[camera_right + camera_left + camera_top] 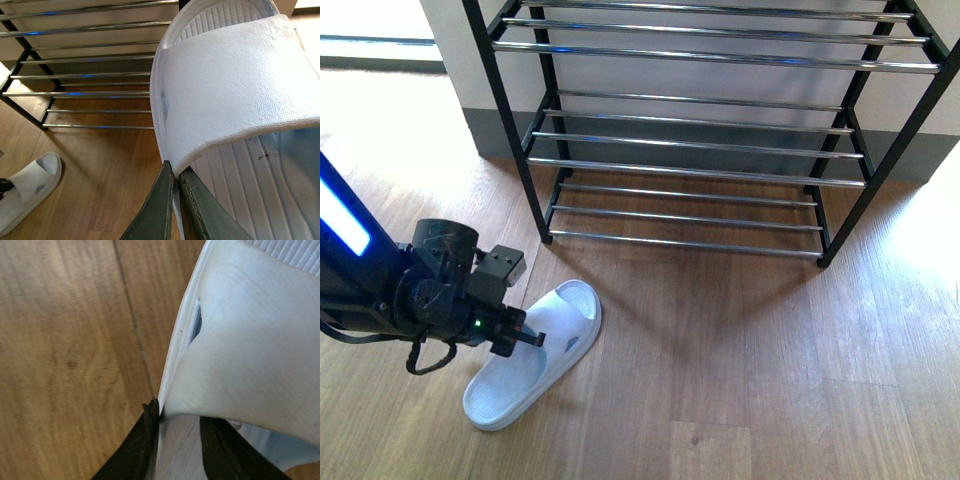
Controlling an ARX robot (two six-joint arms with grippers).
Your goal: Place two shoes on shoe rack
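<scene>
Left tool (pixel 525 338) open at floor sandal's (pixel 535 355) strap edge.

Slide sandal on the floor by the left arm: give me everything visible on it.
The pale blue-white rubber slide sandal lies flat, sole down, on the wooden plank floor, in front of the rack's left end, apart from it. It has an open toe, a wide strap with a small side slot, and a ribbed footbed. The left pincer is open at the strap's edge, one finger under it and one outside.
</scene>
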